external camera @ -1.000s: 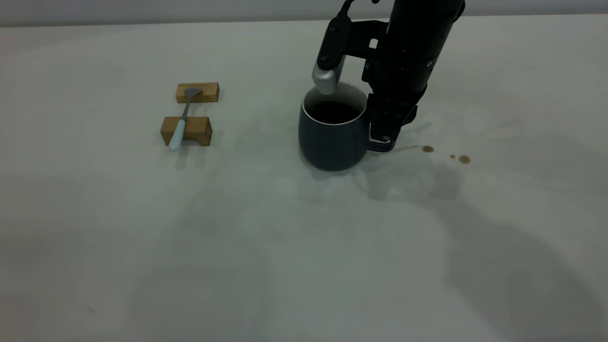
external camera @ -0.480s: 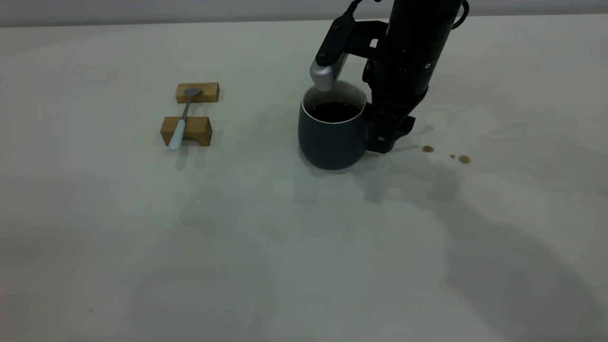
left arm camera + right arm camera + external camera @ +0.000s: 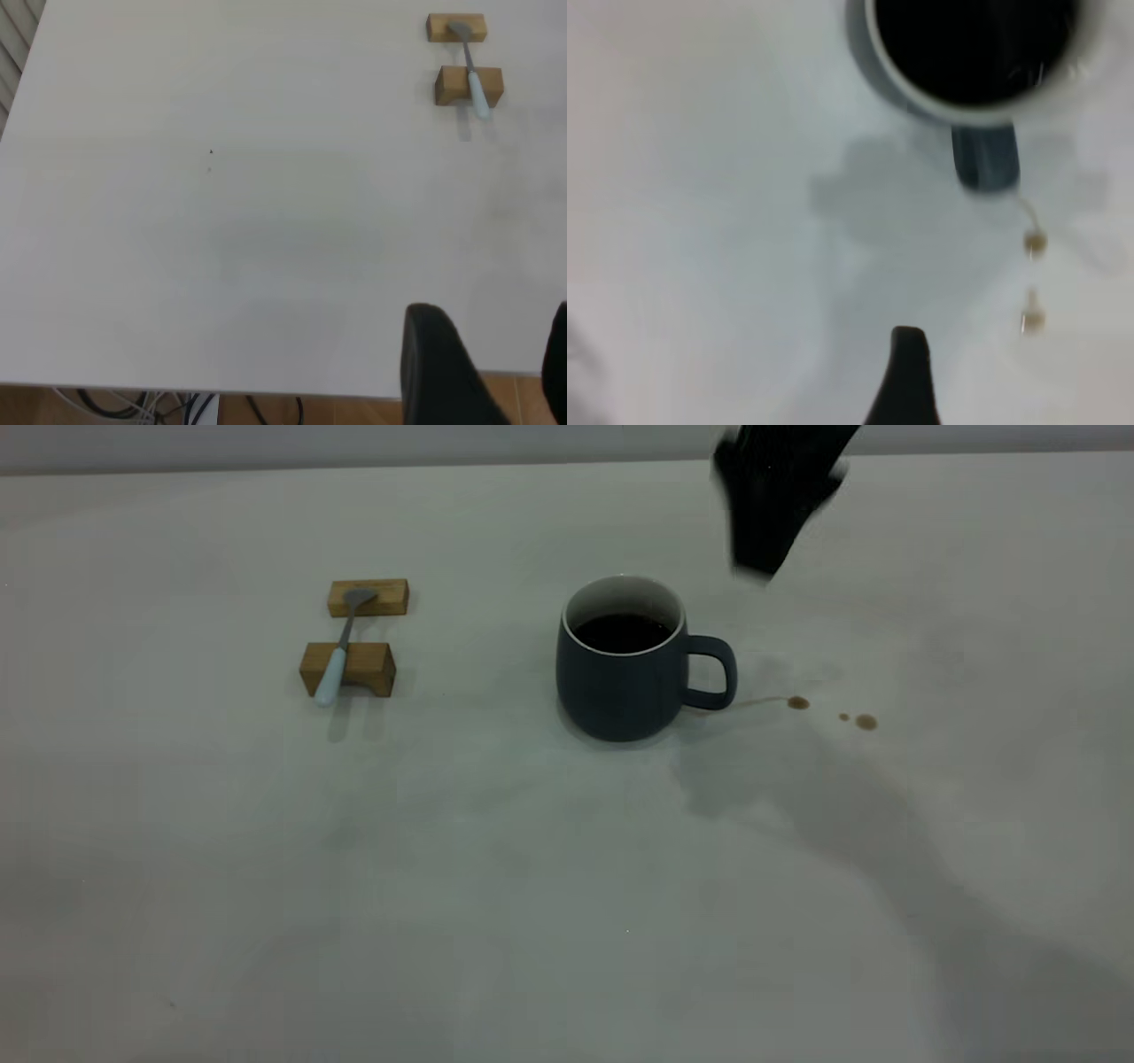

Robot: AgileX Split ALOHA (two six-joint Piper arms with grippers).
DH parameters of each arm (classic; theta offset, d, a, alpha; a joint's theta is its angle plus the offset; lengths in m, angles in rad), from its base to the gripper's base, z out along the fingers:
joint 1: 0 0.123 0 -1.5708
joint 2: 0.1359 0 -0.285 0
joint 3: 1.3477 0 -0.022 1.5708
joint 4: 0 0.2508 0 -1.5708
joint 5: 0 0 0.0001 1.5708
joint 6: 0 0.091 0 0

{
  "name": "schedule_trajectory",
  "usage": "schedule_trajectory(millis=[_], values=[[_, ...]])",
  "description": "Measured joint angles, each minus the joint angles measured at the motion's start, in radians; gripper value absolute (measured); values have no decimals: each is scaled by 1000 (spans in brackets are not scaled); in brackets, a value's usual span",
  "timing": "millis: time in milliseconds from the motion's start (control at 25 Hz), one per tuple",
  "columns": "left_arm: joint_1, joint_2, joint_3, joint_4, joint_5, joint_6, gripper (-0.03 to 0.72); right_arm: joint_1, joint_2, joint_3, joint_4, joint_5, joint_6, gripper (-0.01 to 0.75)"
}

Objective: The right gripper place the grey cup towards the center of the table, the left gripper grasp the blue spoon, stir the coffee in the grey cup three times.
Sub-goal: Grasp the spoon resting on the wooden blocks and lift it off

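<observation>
Grey cup (image 3: 623, 662) stood upright on the desk (image 3: 532, 868) near its middle, handle toward the right arm's side, nothing touching it. Coffee (image 3: 622, 631) sat dark inside the white interior, surface below the rim. A brown streak and three small brown drops (image 3: 798, 703) lay on the desk just beyond the handle.

Right gripper (image 3: 771, 505) was raised above the desk, behind and to the right of the cup, well apart from it and blurred; one dark fingertip (image 3: 908, 376) showed in the right wrist view, so I could not tell whether the fingers were apart or together. Nothing was seen held.

Blue spoon (image 3: 337, 653) lay across two wooden blocks (image 3: 349, 668), bowl on the far block, pale handle over the near block, well to the left of the cup.

Left gripper (image 3: 487, 363) was over the near desk edge, far from the spoon, fingers spread apart with nothing between them.
</observation>
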Motion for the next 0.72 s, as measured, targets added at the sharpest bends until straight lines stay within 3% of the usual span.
schedule_trajectory(millis=[200,400,720], values=[[0,0,0,0,0,0,369,0,-230,2,-54,265,169,718],[0,0,0,0,0,0,369,0,-441,58,-85,291,324,717],[0,0,0,0,0,0,369,0,-874,324,-97,311,442,715]])
